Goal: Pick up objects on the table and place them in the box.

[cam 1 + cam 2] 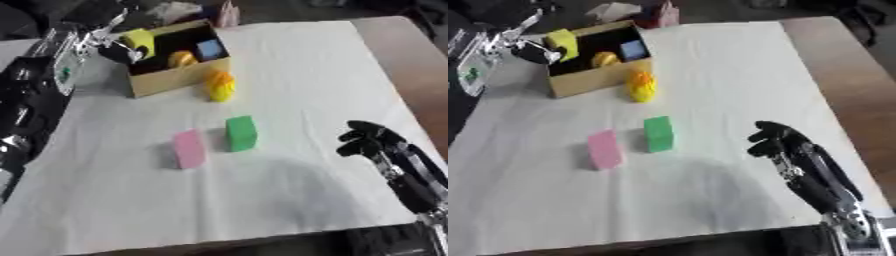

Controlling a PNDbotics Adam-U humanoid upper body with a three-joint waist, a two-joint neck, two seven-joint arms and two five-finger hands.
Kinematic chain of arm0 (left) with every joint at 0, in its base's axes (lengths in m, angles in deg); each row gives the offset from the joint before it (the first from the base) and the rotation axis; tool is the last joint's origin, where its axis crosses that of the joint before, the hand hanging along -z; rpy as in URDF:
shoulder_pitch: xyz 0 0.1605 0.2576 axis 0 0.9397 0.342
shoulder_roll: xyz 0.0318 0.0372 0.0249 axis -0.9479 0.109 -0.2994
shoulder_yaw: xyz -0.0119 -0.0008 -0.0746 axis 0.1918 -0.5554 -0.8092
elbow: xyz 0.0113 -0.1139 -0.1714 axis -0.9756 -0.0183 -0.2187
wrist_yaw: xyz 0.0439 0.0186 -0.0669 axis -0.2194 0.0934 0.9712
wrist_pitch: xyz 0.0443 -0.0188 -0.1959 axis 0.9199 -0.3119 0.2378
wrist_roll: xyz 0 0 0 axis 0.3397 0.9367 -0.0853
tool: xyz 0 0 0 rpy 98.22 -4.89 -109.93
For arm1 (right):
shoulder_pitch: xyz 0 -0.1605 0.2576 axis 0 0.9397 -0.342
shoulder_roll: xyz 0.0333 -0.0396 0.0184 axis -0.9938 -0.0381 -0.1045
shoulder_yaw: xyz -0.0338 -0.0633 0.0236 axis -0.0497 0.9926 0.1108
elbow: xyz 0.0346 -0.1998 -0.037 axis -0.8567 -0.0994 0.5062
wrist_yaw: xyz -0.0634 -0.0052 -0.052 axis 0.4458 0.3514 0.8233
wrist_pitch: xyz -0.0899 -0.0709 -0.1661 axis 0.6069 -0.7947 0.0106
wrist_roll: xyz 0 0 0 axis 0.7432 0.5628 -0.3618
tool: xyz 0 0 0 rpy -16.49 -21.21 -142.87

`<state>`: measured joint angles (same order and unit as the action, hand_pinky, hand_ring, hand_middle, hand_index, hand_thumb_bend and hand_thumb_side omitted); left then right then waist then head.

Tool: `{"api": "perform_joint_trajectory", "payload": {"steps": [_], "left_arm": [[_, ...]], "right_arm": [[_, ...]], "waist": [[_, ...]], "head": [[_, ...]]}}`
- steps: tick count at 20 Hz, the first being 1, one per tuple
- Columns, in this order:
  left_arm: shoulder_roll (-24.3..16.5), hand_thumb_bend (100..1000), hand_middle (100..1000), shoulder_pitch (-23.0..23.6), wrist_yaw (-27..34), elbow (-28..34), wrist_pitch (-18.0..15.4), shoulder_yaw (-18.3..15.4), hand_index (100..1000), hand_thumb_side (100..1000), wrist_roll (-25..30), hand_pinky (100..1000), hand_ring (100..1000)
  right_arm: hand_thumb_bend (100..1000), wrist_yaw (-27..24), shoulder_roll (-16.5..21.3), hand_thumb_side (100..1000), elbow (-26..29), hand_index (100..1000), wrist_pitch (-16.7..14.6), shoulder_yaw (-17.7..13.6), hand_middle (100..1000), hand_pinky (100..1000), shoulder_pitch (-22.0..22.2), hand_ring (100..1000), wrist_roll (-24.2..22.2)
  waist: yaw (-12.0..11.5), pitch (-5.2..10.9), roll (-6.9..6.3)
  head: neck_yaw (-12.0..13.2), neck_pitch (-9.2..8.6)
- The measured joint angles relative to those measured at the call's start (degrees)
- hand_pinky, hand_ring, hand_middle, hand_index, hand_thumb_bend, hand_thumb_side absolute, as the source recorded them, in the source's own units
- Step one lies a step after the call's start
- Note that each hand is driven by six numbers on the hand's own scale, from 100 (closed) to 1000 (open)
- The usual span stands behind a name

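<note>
Your left robot hand (pixel 122 50) pinches a yellow block (pixel 139 42) above the open cardboard box (pixel 179 75). Your right robot hand (pixel 776 142) hovers curled, empty, over the white-covered surface (pixel 306 75).

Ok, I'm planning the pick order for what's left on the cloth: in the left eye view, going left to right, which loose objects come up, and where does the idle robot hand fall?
Pink rectangular block → yellow-and-orange rounded toy → green rectangular block → right robot hand, curled and holding nothing.
</note>
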<state>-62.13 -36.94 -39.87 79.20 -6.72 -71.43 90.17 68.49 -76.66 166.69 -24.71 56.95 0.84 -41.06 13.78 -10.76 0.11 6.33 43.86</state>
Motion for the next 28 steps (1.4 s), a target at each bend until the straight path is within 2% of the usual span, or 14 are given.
{"api": "perform_joint_trajectory", "payload": {"steps": [6, 9, 13, 15, 18, 23, 28], "left_arm": [[0.1, 261, 742, 0.0, 4.3, 2.8, -3.1, 2.3, 847, 198, 0.5, 817, 793], [0.5, 332, 748, -0.1, 6.9, 6.5, -5.7, 5.4, 843, 225, 2.6, 819, 813], [0.5, 475, 761, -0.5, 7.4, 12.5, -9.4, 10.6, 847, 280, 6.2, 825, 842], [0.5, 489, 762, -0.5, 6.3, 15.3, -11.3, 11.9, 847, 289, 8.1, 826, 847], [0.9, 508, 781, -0.5, 3.8, 16.9, -14.2, 12.3, 862, 306, 10.9, 832, 860], [2.7, 514, 802, -0.5, -1.0, 14.8, -18.8, 11.4, 878, 322, 14.4, 840, 873], [4.4, 517, 807, -0.6, -6.2, 11.3, -20.6, 10.1, 880, 329, 15.4, 848, 881]], "right_arm": [[100, 0.0, 0.0, 695, 0.0, 864, 0.0, 0.0, 679, 693, 0.0, 656, 0.0], [100, 0.0, 0.0, 695, 0.0, 864, 0.0, 0.0, 679, 693, 0.0, 656, 0.0], [100, 0.0, 0.0, 694, 0.0, 864, 0.0, 0.0, 679, 693, 0.0, 656, 0.0], [100, 0.0, 0.0, 694, 0.0, 864, 0.0, 0.0, 679, 693, 0.0, 656, 0.0], [100, 0.0, 0.0, 694, 0.0, 864, 0.0, 0.2, 679, 693, -0.1, 656, -0.1], [100, -0.2, -0.1, 698, 0.0, 864, -0.1, 0.3, 679, 693, -0.5, 656, -0.2], [100, -0.4, -0.4, 699, 0.0, 864, 0.0, 0.6, 678, 693, -1.0, 656, -0.5]], "waist": [[-0.1, 0.0, -0.02], [0.0, 0.0, -0.05], [0.3, 0.0, -0.12], [0.4, 0.0, -0.23], [0.7, 0.0, -0.22], [1.1, -0.31, -0.01], [1.7, -1.04, 0.02]], "head": [[-0.1, 0.0], [0.0, 0.0], [0.1, 0.0], [0.1, 0.0], [0.2, 0.0], [0.2, 0.0], [0.6, 0.0]]}}
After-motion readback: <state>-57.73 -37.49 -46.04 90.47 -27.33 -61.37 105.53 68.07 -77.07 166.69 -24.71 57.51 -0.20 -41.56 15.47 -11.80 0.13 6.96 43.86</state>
